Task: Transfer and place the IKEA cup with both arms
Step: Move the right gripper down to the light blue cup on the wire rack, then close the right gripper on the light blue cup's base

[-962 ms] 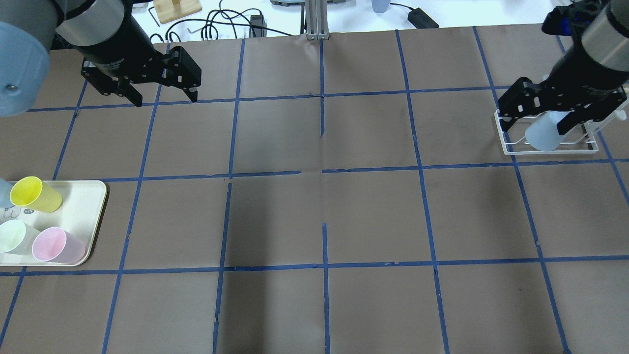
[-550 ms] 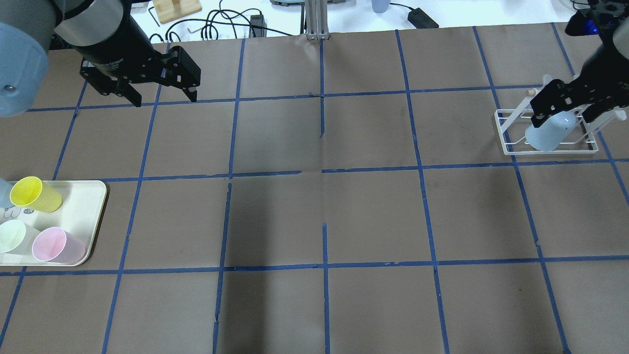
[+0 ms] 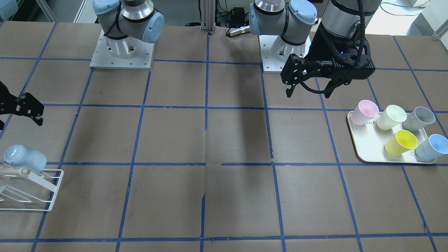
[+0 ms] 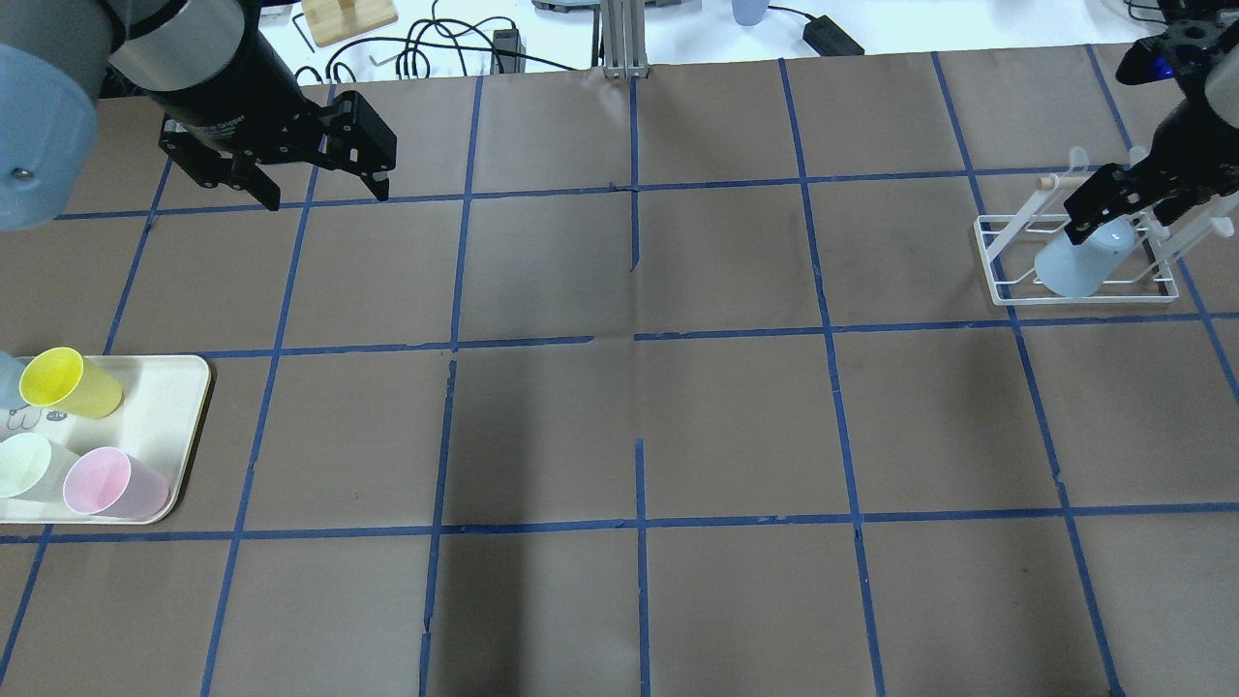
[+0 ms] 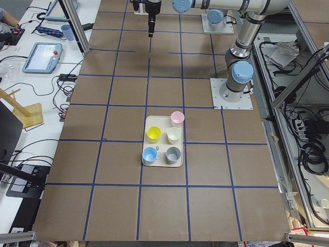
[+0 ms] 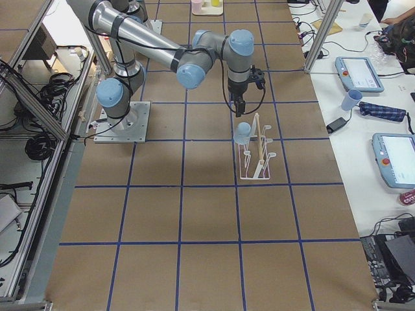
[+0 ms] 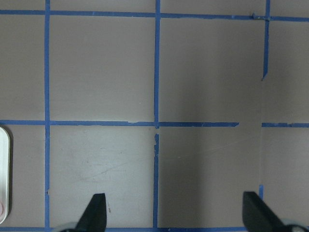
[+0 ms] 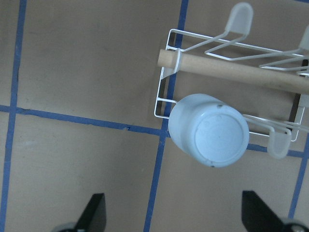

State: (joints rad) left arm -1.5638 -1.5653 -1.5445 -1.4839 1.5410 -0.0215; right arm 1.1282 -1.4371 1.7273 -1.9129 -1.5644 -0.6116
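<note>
The IKEA cup (image 4: 1072, 266) is pale blue and sits bottom-up on a peg of the white wire rack (image 4: 995, 281) at the far right. It also shows in the front view (image 3: 24, 159) and the right wrist view (image 8: 210, 130). My right gripper (image 4: 1123, 218) is open and empty, above the cup and apart from it; in the right wrist view (image 8: 174, 217) the cup lies ahead of the spread fingertips. My left gripper (image 4: 324, 194) is open and empty over bare table at the far left, and shows in the front view (image 3: 308, 94).
A cream tray (image 3: 371, 150) at the table's left holds a pink cup (image 3: 364, 112), a pale-green cup (image 3: 390, 117), a grey cup (image 3: 418, 118), a yellow cup (image 3: 400, 142) and a blue twin cup (image 3: 432, 147). The rack has a wooden bar (image 8: 231, 70).
My right gripper, which stood higher above the rack, has come down toward the cup. The cup stays on the rack. The left arm has not moved.
</note>
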